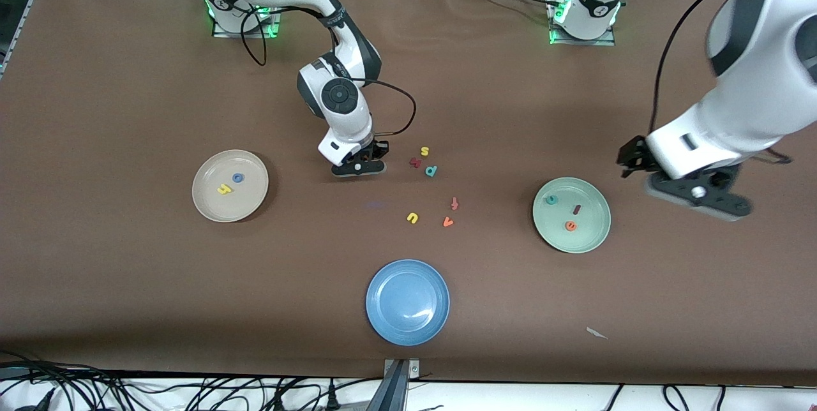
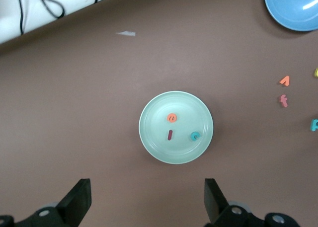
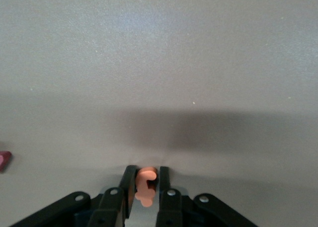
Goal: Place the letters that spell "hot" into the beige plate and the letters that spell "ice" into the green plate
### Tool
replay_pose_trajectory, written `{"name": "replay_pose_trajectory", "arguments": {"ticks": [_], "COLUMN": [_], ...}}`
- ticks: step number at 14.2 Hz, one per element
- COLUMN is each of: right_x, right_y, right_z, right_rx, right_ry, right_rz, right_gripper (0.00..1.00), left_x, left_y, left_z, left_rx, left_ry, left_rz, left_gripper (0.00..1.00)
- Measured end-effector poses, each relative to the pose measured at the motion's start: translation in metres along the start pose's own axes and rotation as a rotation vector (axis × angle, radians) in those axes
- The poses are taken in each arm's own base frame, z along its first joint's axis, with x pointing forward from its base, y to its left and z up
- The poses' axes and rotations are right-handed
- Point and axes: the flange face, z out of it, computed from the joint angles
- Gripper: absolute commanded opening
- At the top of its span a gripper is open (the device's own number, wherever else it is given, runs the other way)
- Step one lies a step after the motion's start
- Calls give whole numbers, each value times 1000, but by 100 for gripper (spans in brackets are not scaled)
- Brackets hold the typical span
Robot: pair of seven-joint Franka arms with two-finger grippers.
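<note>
My right gripper (image 1: 359, 168) is low at the table, between the beige plate (image 1: 214, 205) and the loose letters. It is closing on the orange "t" (image 3: 147, 185), which stands between its fingers (image 3: 129, 180). In the beige plate lie the yellow "h" (image 1: 223, 189) and the blue "o" (image 1: 237, 177). The green plate (image 1: 588, 236) holds the teal "c" (image 1: 552, 200), the maroon "i" (image 1: 576, 209) and the orange "e" (image 1: 570, 226). My left gripper (image 1: 696, 197) hangs open and empty beside the green plate (image 2: 151, 140), toward the left arm's end.
Loose letters lie mid-table: a yellow "s" (image 1: 424, 151), a maroon piece (image 1: 415, 162), a teal "d" (image 1: 431, 171), a red "f" (image 1: 454, 203), a yellow "u" (image 1: 412, 217) and an orange "v" (image 1: 448, 222). A blue plate (image 1: 407, 301) sits nearer the camera. A paper scrap (image 1: 597, 333) lies near the front edge.
</note>
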Motion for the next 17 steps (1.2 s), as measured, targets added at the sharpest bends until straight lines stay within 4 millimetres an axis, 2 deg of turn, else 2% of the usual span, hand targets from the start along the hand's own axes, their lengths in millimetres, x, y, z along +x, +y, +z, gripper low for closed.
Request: {"name": "replay_pose_trajectory", "arguments": {"ticks": [3,5,8,10,13,17], "right_x": [0,0,3,15,45,73], "right_y": [0,0,0,7,39,114], "right_z": [0,0,-2,-13,-50,-78], "right_rx": [-1,-1,2,-9,-37,-97], "right_ry": [0,-1,4,-6,-23,-51], "right_rz": [1,2,4,22,60,-5], "right_gripper": [18,16,16,16,16,16], "left_x": [-25,-38,-58,-67,-75,-79], "left_y": [-32,-35,-44,-54,-72,-73], "left_z": [4,7,1,2,8,3], "left_rx": [-67,-66,-53,-48,-48,-46], "left_ry": [-23,-27,17,24,18,27], "left_rz": [-110,-130,-159,-177,-158,-144], "left_gripper": [100,100,100,100,100,100]}}
